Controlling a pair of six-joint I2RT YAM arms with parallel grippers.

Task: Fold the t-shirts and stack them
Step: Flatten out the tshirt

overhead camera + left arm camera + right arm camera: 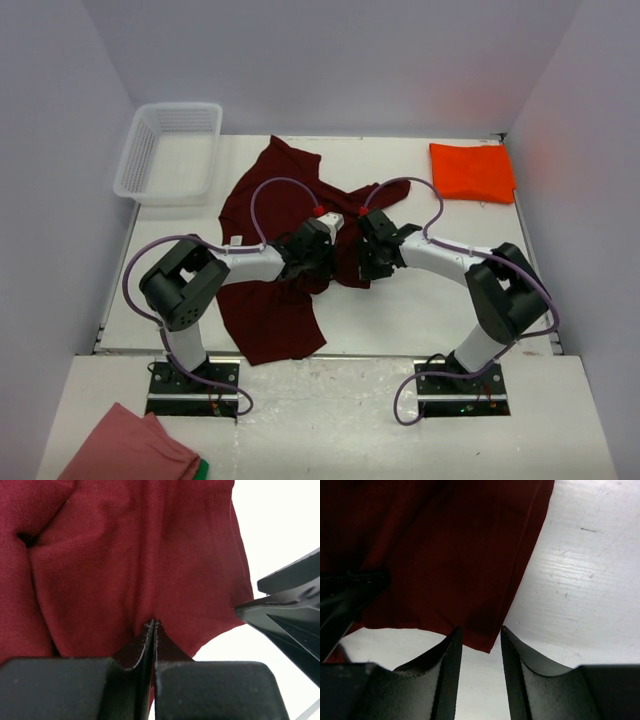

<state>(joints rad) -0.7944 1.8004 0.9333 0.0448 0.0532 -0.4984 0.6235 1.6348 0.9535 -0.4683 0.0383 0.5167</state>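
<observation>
Roughly half done, by your views: orange-red t-shirt (472,172) lies folded flat at far right corner of table (430,310). Other one, maroon t-shirt (285,320), sprawls rumpled and unfolded mid-table between your arms. Your left gripper (153,623) pinches ridge of maroon fabric, jaws tight together. Your right gripper (480,630) stands parted at shirt's hem, nothing clamped. Left to do — flatten and fold maroon one, stack it with orange.

White worktop (440,310). Dark maroon t-shirt (280,320) lies crumpled under the left pincer (153,625) and right pincer (480,630). Folded orange-red t-shirt (472,172) far beyond right pincer. White plastic basket (140,160) far beyond left pincer.
</observation>
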